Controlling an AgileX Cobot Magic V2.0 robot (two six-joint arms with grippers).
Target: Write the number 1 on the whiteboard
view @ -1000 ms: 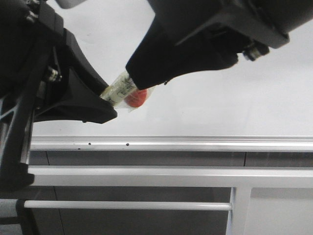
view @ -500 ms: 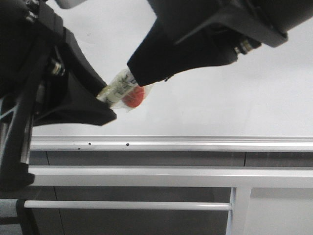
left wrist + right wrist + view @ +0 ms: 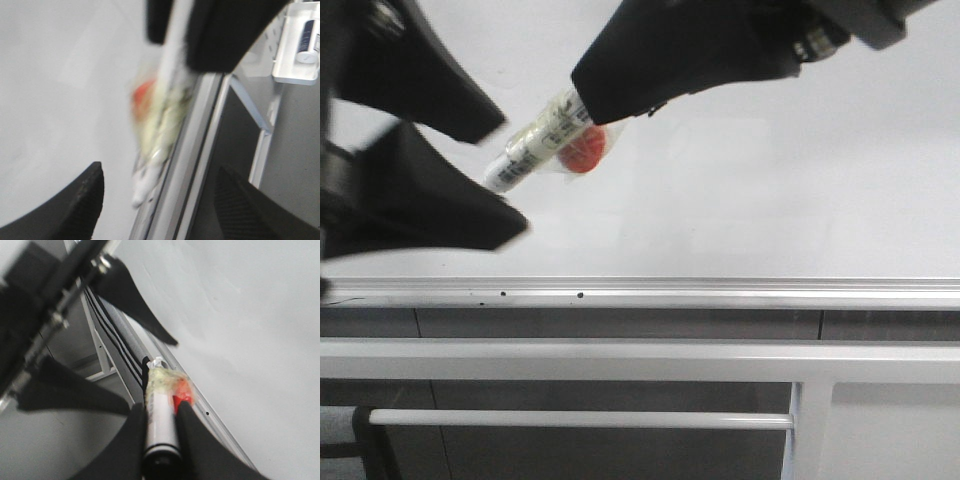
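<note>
Glossy white whiteboard — silver-grey bottom rail — unmarked.

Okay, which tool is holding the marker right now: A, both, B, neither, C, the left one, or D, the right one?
D: the right tool has its fingers clamped on the marker, while the left tool is spread open with the marker's end between its fingers, not gripped.

We are reading no legible text; the print on the marker label is showing blurred.
</note>
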